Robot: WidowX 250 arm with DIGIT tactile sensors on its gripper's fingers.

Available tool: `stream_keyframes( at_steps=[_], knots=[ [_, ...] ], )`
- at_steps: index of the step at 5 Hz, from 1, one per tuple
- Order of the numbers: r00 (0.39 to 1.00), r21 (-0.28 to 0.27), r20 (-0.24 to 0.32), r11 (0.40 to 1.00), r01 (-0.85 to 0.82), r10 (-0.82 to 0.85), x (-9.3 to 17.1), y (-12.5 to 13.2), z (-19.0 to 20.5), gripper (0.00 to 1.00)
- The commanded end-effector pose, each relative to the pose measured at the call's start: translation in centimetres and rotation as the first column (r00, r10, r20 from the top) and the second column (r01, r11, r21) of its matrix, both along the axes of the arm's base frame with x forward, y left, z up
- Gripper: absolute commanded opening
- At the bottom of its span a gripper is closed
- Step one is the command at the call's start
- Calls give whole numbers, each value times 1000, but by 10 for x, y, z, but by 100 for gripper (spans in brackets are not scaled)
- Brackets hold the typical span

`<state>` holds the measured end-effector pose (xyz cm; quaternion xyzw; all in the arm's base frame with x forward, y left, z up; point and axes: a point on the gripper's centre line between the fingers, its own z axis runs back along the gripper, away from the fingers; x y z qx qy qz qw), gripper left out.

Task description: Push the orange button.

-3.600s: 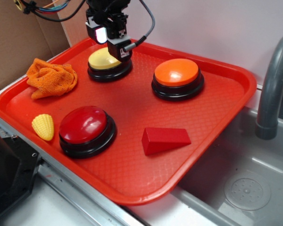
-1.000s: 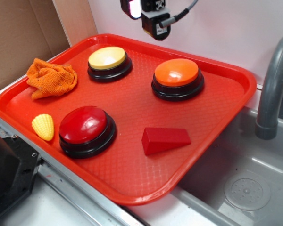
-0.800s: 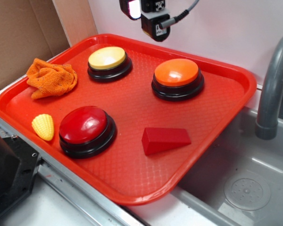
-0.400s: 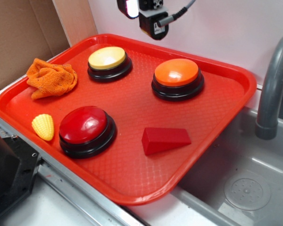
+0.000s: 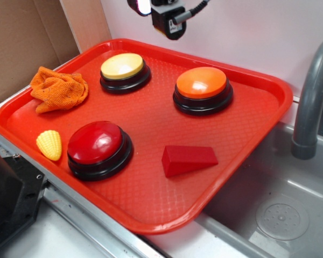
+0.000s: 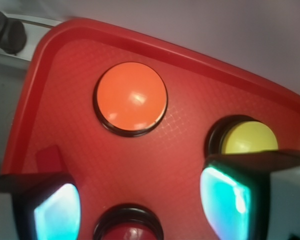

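The orange button stands on its black base at the back right of the red tray. In the wrist view the orange button lies ahead of the fingers, well apart from them. My gripper hangs high above the tray's back edge, between the yellow button and the orange one, and the top of the frame partly cuts it off. Seen from the wrist, the gripper is open, its two lit pads wide apart with tray and part of the red button between them.
A pale yellow button is at the back left and a red button at the front left. A red wedge, an orange cloth and a toy corn also lie on the tray. A sink and grey faucet are on the right.
The gripper has lifted off the yellow button where it was 3.6 s ago. Over the last second it has drifted up and slightly left. Nothing on the tray moved.
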<state>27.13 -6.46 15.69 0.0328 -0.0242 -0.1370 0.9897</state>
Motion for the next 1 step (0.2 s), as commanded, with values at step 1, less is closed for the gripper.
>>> stream_keyframes(
  at_steps=[1],
  knots=[
    [997, 7, 78, 1000, 22, -22, -2, -7, 28, 100]
  ],
)
